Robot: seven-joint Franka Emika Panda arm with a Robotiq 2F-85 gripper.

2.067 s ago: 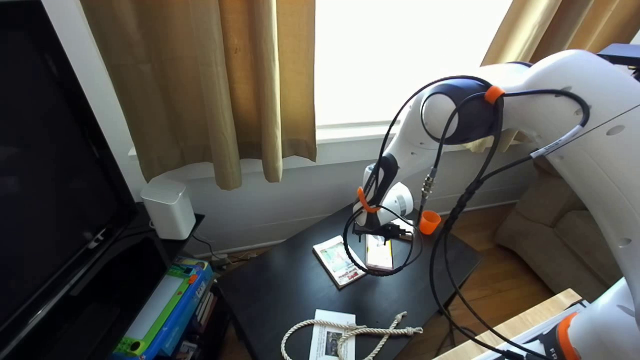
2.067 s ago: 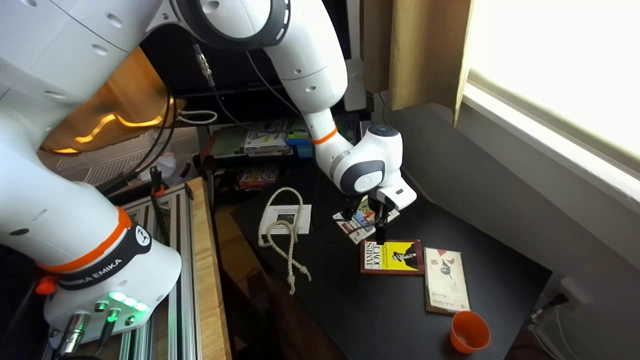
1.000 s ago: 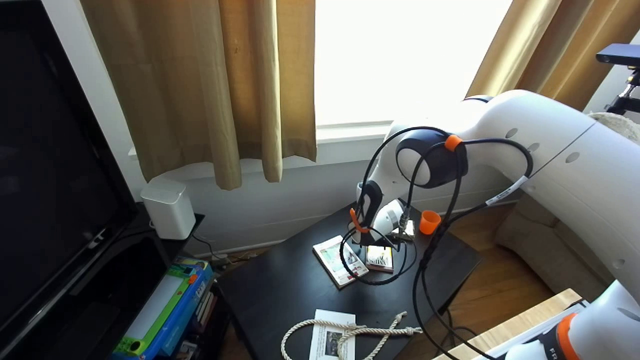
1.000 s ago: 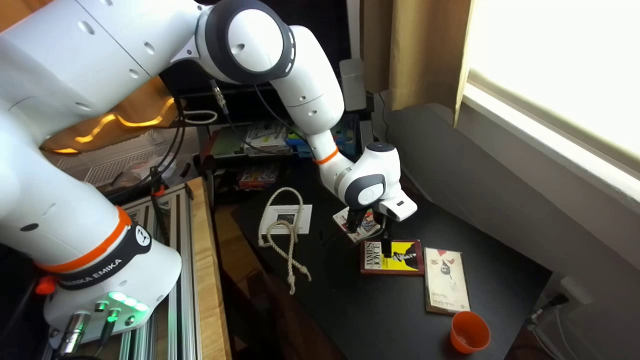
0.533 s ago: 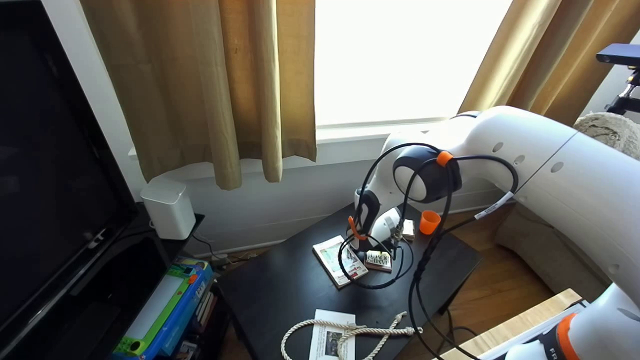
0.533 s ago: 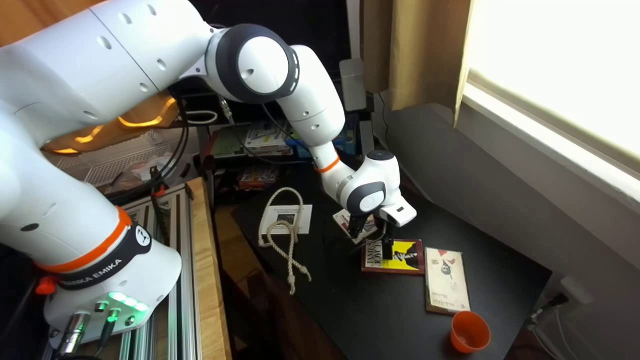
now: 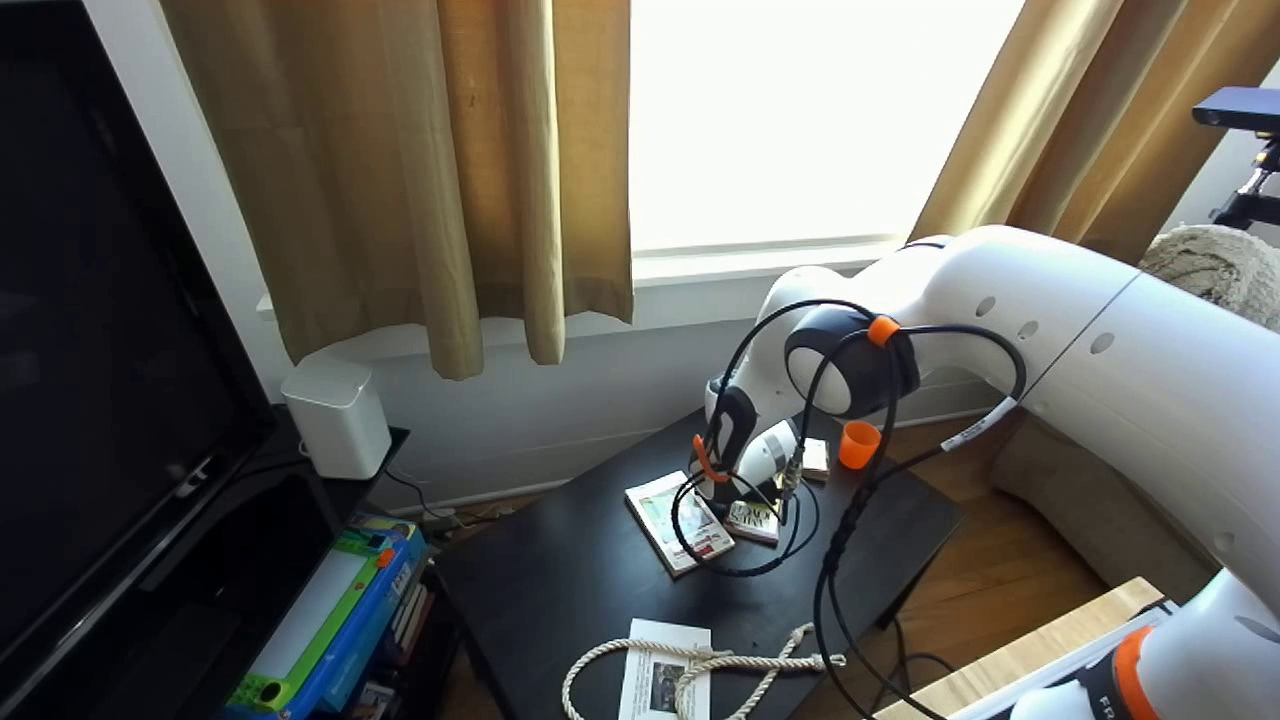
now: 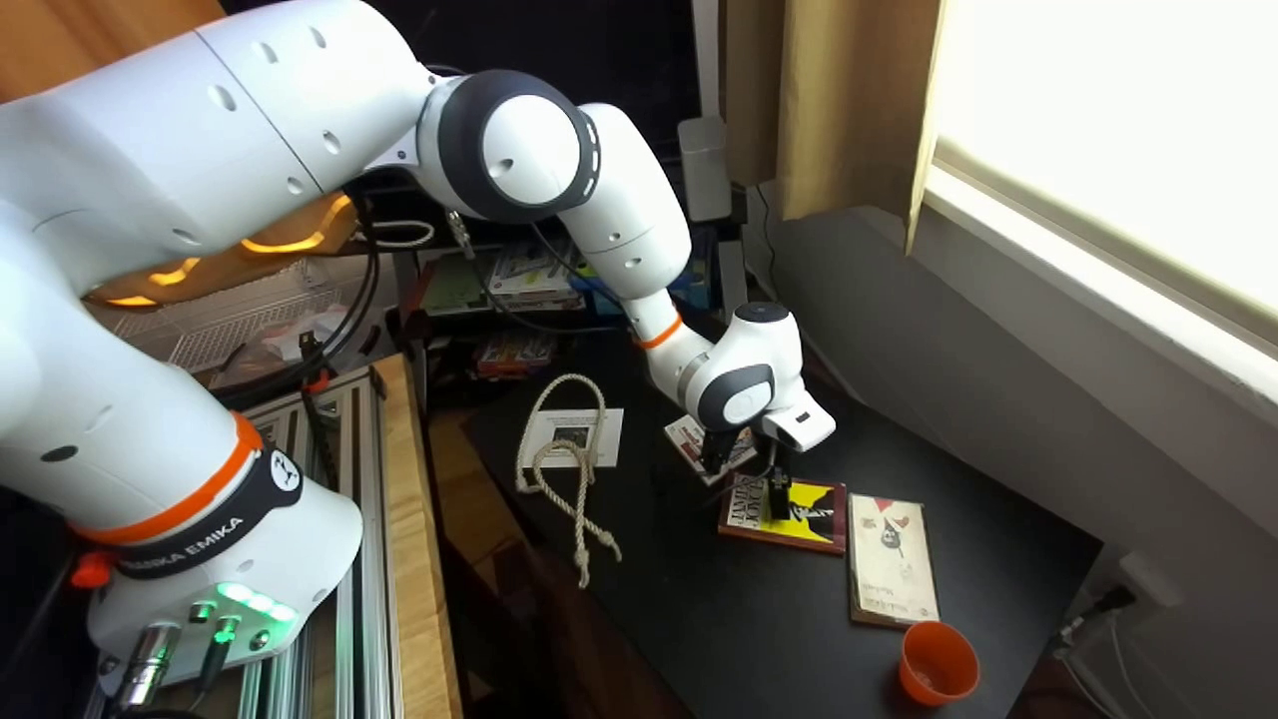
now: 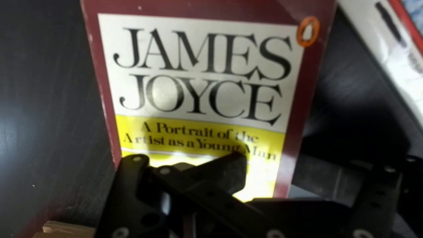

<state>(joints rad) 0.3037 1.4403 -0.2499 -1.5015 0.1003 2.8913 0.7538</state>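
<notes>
book [image 9: 205,71]: unclamped, so borne by the table [image 8: 729,609], away from corners
claw [image 9: 277,177]: held apart, straddling the book's long edge

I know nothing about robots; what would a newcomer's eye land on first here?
Probably the white robot arm, bent over the dark table, its open black gripper at a maroon-bordered James Joyce book. The bright orange cup near the table's edge would likely draw the eye next, along with the glaring window behind the arm in an exterior view.
</notes>
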